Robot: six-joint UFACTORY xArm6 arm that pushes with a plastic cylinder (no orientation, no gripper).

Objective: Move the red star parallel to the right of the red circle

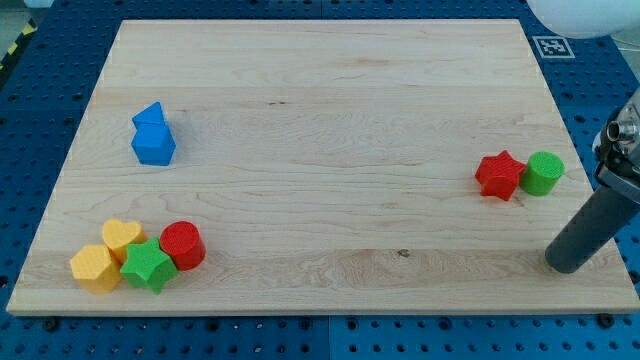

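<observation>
The red star (499, 175) lies near the view's right edge of the wooden board, touching a green cylinder (543, 173) on its right. The red circle (183, 245) sits at the view's bottom left, in a cluster with other blocks. My tip (566, 265) is at the lower right of the board, below and to the right of the red star, apart from it and from the green cylinder.
A green star (148, 265), a yellow heart (122, 238) and a yellow hexagon (95, 268) crowd the red circle's left side. Two blue blocks (153, 135) stand touching at the upper left. The board's bottom edge (320, 312) runs just below the cluster.
</observation>
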